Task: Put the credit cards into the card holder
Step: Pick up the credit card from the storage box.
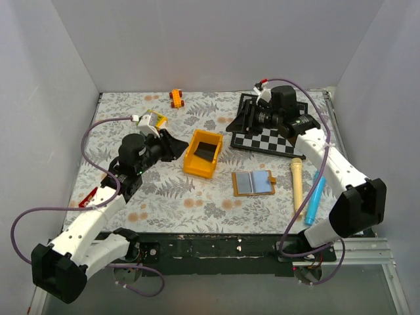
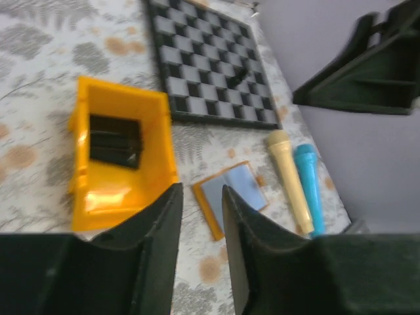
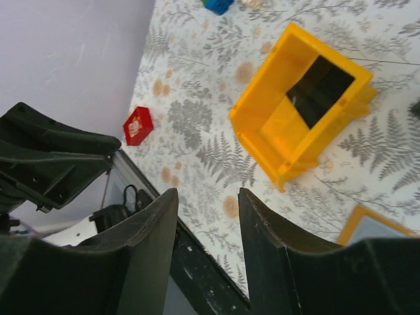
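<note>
**Both pincers hanging empty near the yellow bin**

The left arm is rising from its base with the elbow bent. The left gripper [image 2: 200,194] is hovering just left of the yellow bin [image 1: 193,164] and pointing toward it. Its fingers are standing a narrow way apart, grasping nothing. The right arm is folding back behind and to the right of the bin. The right gripper [image 3: 207,193] is hanging over the chequered board [image 1: 266,142], released, with nothing between its parted fingers.

The credit cards [image 1: 207,152] are lying inside the bin as a dark stack, and their number is hard to make out. The card holder [image 1: 254,183] is lying open just right of the bin's near end, pale blue-grey side up. The right wrist view is cutting it off at the corner, and the left wrist view is blurring it. The right gripper is covering part of the board.

Further right of the bin, past the card holder, a cream cylinder [image 1: 296,187] and a blue cylinder [image 1: 314,200] are lying side by side. An orange toy [image 1: 176,98] is sitting well behind the bin. A red piece [image 3: 138,125] is lying well to the bin's left.
</note>
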Controlling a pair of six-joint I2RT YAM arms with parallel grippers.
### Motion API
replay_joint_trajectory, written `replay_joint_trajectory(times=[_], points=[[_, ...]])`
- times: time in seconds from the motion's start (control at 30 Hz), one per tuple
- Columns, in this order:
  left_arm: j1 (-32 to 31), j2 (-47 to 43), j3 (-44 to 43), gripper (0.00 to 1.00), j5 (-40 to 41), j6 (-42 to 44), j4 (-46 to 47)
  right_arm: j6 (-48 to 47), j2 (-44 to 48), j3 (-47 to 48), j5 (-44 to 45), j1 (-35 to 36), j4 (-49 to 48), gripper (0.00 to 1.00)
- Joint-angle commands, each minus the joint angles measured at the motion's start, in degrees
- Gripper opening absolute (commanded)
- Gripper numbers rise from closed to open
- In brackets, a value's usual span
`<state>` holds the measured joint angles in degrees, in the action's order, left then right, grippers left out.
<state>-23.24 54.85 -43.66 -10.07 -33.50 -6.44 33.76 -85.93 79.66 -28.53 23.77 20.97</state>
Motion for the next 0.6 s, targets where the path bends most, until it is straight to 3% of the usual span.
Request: replay_joint_trajectory(times=[0.0, 0.03, 0.13, 0.17, 0.2, 0.23, 0.37, 0.4, 0.57], points=[[-2.68, 0.87, -2.75, 0.09, -8.47, -1.39, 14.06, 5.53, 5.68, -2.66, -9.87, 0.31, -10.34, 0.50], [-3.47, 1.48, -3.18, 0.00, -9.26, -1.66, 15.13, 5.44, 6.73, -2.93, -9.53, 0.40, -9.99, 0.50], [-5.84, 3.77, -5.38, 0.00, -9.71, -0.87, 15.58, 5.00, 9.55, -4.42, -8.56, 0.40, -9.54, 0.50], [-6.46, 4.30, -5.91, 0.13, -10.23, -0.87, 16.10, 5.00, 10.34, -5.03, -8.47, 0.49, -9.81, 0.50], [-6.98, 4.74, -6.26, 0.40, -10.93, -0.96, 16.54, 5.00, 10.78, -5.39, -8.47, 0.58, -9.64, 0.50], [-7.51, 5.17, -6.78, 0.59, -11.46, -1.13, 17.15, 5.09, 11.22, -5.65, -8.55, 0.66, -9.72, 0.50], [-9.18, 5.36, -7.67, 0.94, -12.69, -1.57, 19.35, 5.18, 12.36, -7.32, -9.96, 0.75, -11.12, 0.50], [-9.36, 5.27, -7.58, 0.98, -13.05, -1.92, 19.88, 5.26, 12.80, -8.02, -10.14, 0.84, -11.82, 0.50], [-9.45, 3.87, -5.39, 0.98, -15.68, -4.64, 25.14, 6.14, 14.12, -10.05, -12.76, 0.75, -15.95, 0.50]])
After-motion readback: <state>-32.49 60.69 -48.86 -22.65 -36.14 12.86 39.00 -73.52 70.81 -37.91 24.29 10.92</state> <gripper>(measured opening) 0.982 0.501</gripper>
